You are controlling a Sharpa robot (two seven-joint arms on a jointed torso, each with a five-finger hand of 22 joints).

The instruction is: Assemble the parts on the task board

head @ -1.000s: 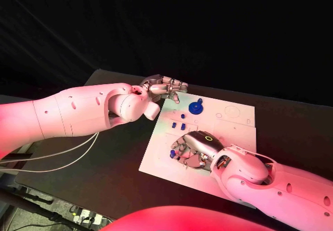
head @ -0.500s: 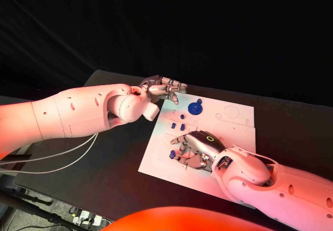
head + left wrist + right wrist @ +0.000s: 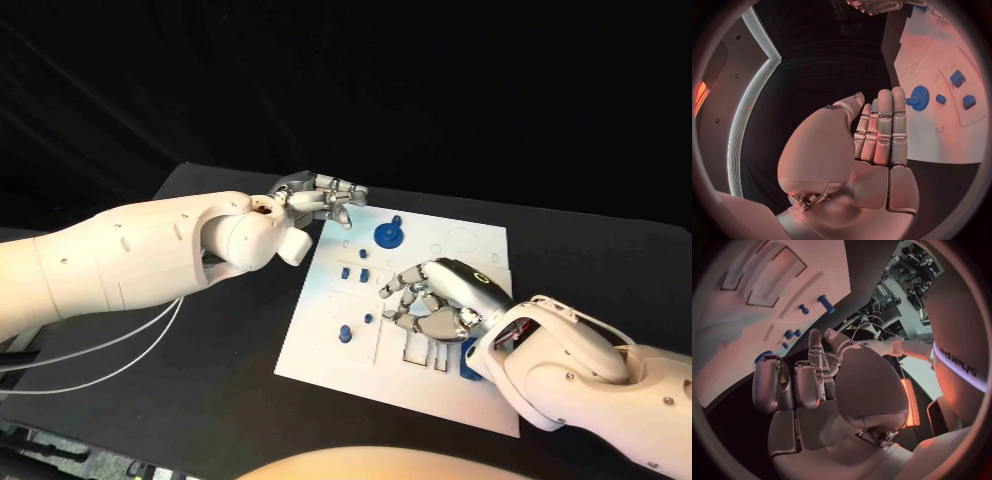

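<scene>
Beneath my right hand (image 3: pixel 437 300), fingers curled, holding nothing I can see, loose parts (image 3: pixel 346 335) lie unassembled on the task board (image 3: pixel 335 358); most remains.

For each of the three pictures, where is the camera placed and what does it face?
Head view: above, facing down at the white task board; both arms show.
Left wrist view: behind the left robot hand, facing the board's edge.
Right wrist view: behind the right robot hand, over the board.
Head and left wrist views share the round blue gear-like part.
</scene>
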